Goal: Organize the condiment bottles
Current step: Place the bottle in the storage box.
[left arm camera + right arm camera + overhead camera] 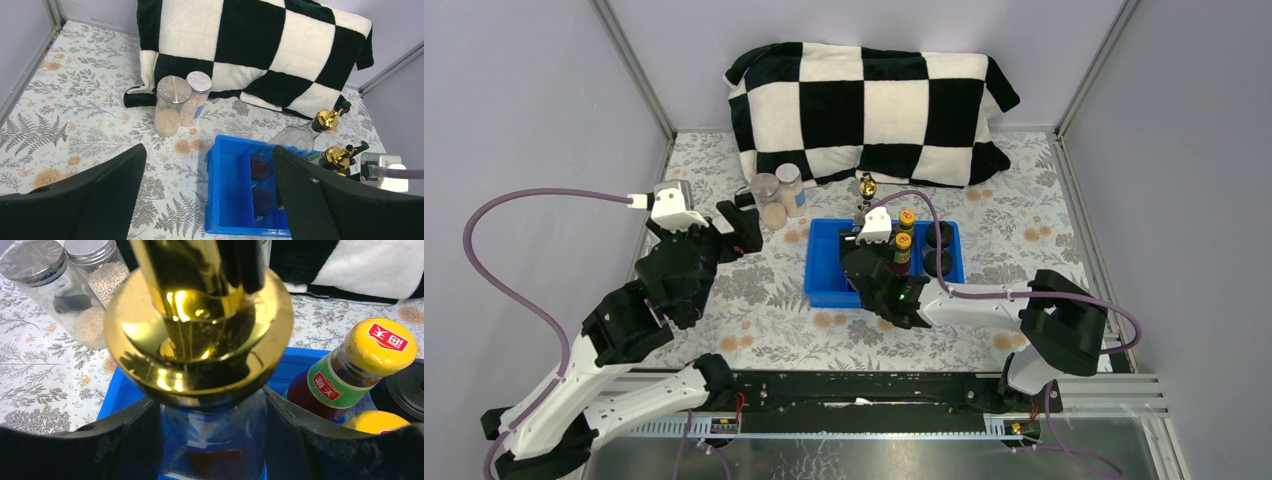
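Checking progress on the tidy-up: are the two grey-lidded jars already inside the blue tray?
No, both grey-lidded jars stand on the table by the pillow, outside the blue tray.

Even light — glare (slight blur) on gold-topped bottle (197, 330)

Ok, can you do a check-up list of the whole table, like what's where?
Surface: floral cloth, no spills seen.
Job's things: two sauce bottles, two black-capped shakers and one gold-topped bottle in the blue tray; two grey-lidded jars outside it.
Clutter: checkered pillow at the back.
Grippers: left gripper open, empty; right gripper shut on the second gold-topped bottle at the tray.
Cables: purple cables, one arcing over the tray.
Surroundings: pale walls.
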`<state>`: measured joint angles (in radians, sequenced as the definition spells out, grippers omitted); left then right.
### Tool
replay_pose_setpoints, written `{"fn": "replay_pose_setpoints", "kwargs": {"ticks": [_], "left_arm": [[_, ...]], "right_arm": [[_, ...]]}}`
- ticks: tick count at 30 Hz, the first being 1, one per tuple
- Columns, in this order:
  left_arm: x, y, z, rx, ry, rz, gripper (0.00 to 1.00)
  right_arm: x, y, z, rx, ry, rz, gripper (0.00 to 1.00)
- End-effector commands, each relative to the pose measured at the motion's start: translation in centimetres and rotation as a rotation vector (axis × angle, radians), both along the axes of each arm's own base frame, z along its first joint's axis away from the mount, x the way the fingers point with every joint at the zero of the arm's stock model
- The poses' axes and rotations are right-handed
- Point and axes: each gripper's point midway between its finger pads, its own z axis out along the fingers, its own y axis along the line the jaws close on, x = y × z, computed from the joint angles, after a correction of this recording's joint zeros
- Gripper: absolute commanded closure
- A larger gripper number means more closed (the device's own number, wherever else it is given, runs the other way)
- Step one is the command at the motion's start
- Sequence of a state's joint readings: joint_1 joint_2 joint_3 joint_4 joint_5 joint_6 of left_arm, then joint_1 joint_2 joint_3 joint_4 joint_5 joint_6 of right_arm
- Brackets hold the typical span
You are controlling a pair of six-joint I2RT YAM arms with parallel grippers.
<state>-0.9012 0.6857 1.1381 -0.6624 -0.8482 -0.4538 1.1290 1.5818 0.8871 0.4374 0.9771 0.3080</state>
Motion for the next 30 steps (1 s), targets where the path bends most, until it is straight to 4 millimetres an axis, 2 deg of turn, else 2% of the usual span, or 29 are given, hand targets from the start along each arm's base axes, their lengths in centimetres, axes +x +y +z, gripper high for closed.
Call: {"fn": "replay_pose_setpoints", "kwargs": {"ticks": [1, 7, 11, 17, 23, 25, 27, 29, 30], "left_arm": [[0.4, -0.1, 0.5, -0.042, -0.026, 0.021, 0.01], [0.4, 0.0, 0.7, -0.047, -0.03, 0.021, 0.01], [0.4, -0.1, 0.7, -0.048, -0.028, 0.019, 0.01], [0.4, -0.1, 0.6, -0.047, -0.028, 0.02, 0.01], [0.5, -0.4, 0.6, -0.042, -0.024, 0.014, 0.01], [0.6, -0.5, 0.5, -0.043, -0.024, 0.013, 0.01], [0.6, -0.5, 0.6, -0.045, -0.024, 0.013, 0.01], [0.6, -0.5, 0.6, -0.048, -0.025, 0.014, 0.01], [0.6, -0.5, 0.5, -0.049, -0.023, 0.012, 0.01]], "right_arm": [[0.5, -1.1, 0.7, 0.004, 0.008, -0.054, 0.9], [0.5, -1.3, -0.2, -0.038, 0.027, -0.061, 0.9], [0.7, -0.7, -1.0, -0.061, 0.045, -0.048, 0.89], [0.7, -0.5, -2.1, -0.085, 0.068, -0.048, 0.82], [0.6, -1.0, -2.3, -0.1, 0.075, -0.057, 0.53], [0.5, -1.2, -2.3, -0.095, 0.073, -0.058, 0.36], [0.3, -1.3, -2.4, -0.089, 0.074, -0.057, 0.3], [0.2, -1.4, -2.6, -0.088, 0.078, -0.055, 0.16], [0.2, -1.5, -2.7, -0.089, 0.08, -0.057, 0.13]]}}
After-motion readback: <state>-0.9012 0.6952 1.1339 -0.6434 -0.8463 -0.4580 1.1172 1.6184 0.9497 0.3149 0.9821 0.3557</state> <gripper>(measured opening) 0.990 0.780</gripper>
